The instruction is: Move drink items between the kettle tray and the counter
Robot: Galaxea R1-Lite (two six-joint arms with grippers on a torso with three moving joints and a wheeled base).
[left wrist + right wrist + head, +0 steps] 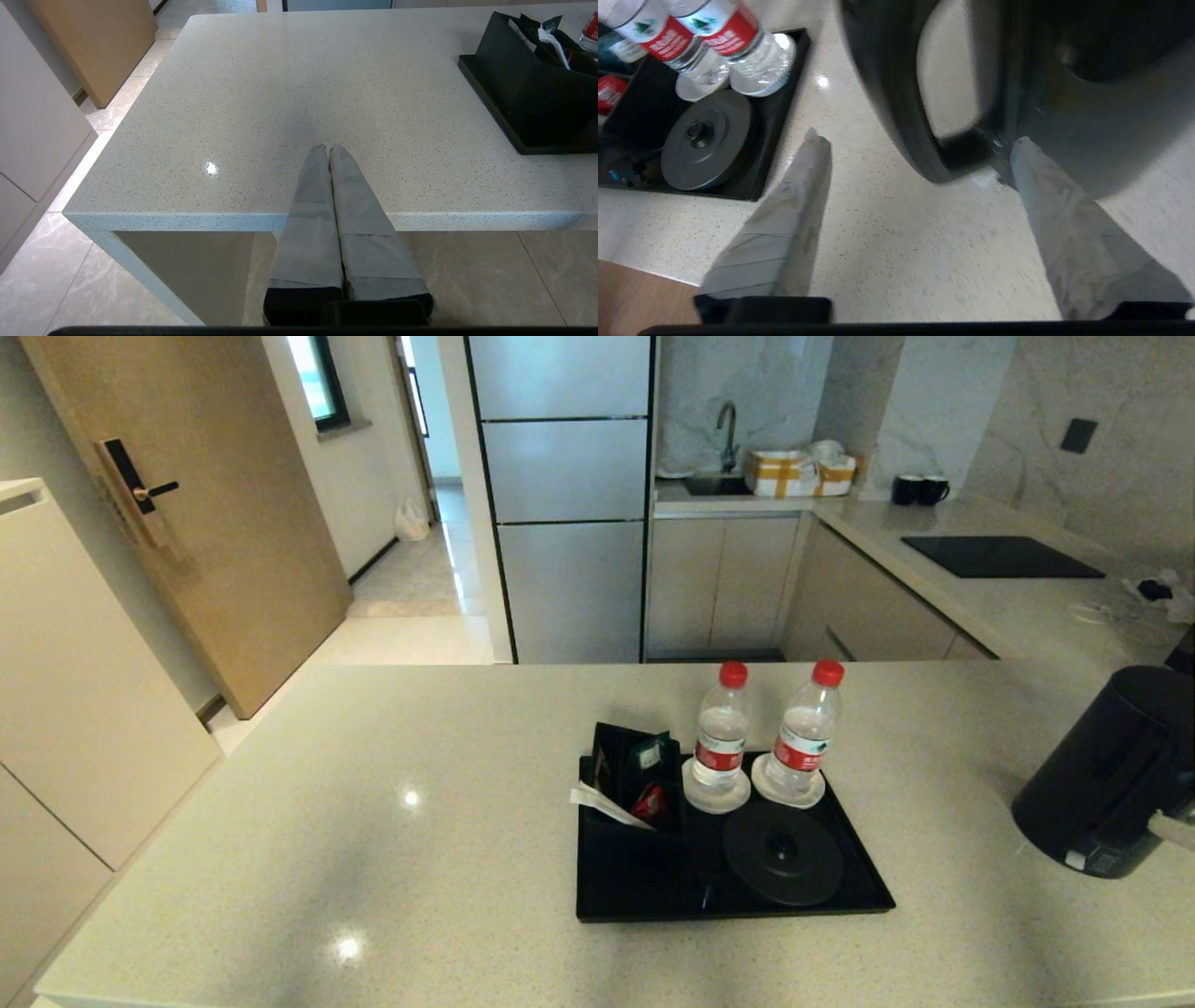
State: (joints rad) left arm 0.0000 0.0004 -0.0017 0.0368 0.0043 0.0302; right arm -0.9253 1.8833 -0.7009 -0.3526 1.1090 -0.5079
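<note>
Kettle (1111, 770) is sitting on the tabletop (373, 821) — I'm backing the wide-open, empty right gripper (915, 140) straight off, avoiding its handle.

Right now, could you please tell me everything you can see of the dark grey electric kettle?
The tall dark grey cylindrical electric kettle has a smooth matte body, a flat lid and a looped black handle. It stands upright on the light beige speckled stone counter, to the right of the flat black rectangular tray and off its round black base. The right end effector is open around its lower handle; one finger looks to touch it.
</note>
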